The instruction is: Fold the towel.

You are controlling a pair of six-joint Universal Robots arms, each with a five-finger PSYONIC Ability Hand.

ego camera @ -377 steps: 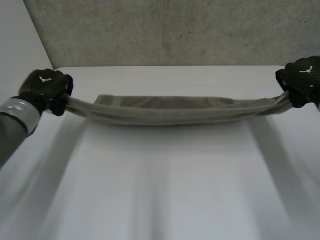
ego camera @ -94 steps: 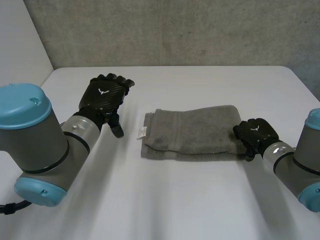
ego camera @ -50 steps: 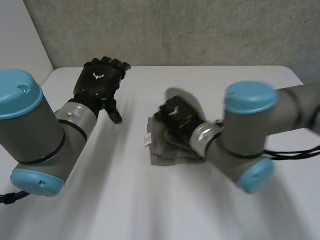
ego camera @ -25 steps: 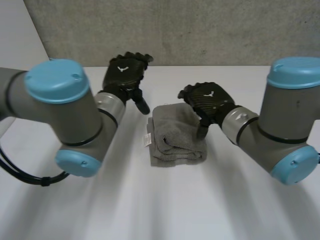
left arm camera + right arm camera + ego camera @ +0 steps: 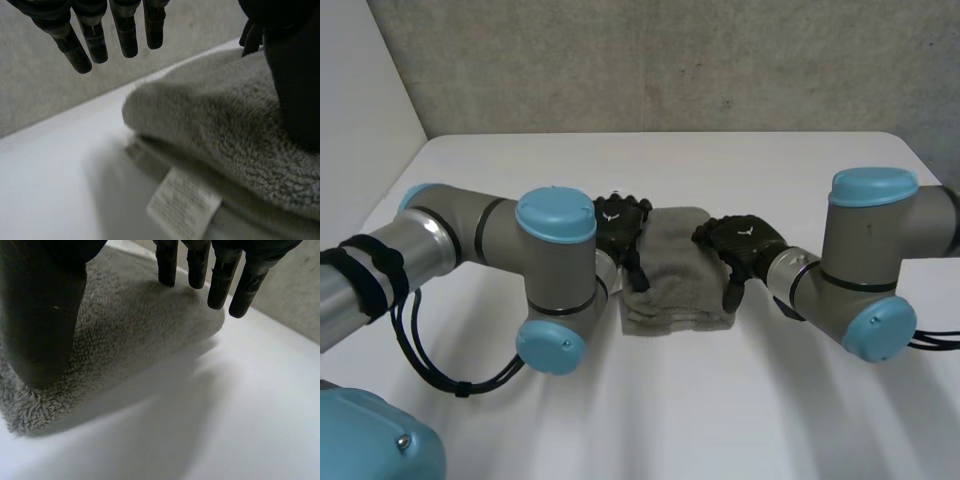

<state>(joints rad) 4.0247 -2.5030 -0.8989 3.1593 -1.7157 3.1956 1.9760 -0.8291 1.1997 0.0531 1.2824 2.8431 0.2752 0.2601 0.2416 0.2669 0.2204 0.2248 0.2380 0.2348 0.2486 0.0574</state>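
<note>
Towel [image 5: 678, 262], long axis front-to-back

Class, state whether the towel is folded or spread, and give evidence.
Folded: the towel lies in a compact stack, layers visible above its label.

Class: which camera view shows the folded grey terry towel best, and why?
The head view: the whole folded grey terry towel shows, between left hand and right hand. The left wrist view gives a rounded fold and white label; the right wrist view, one fluffy end.
</note>
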